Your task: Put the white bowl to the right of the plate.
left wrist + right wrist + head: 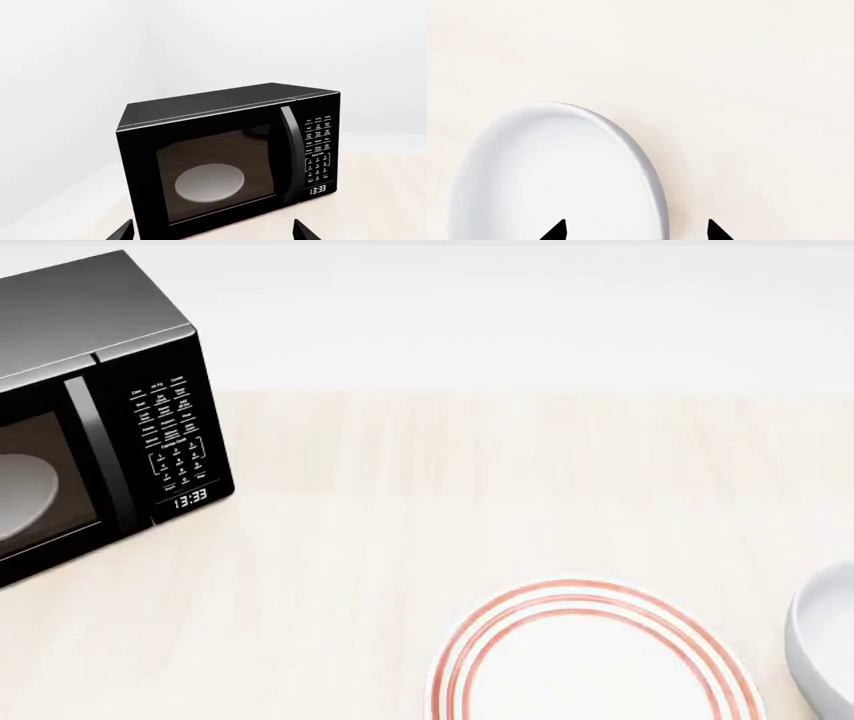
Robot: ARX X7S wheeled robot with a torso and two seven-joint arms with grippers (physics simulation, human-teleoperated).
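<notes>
The white bowl (825,640) stands on the pale wooden table at the head view's right edge, cut off by the frame, just right of the plate (594,665) with its red rings. Neither gripper shows in the head view. In the right wrist view the white bowl (554,175) fills the lower left. My right gripper (637,232) is open, with one fingertip over the bowl's inside and the other outside its rim. My left gripper (212,232) is open and empty, facing the microwave.
A black microwave (94,400) stands at the table's back left with its door shut and a pale dish (210,184) behind its window. It also fills the left wrist view (227,155). A white wall rises behind the table (441,490).
</notes>
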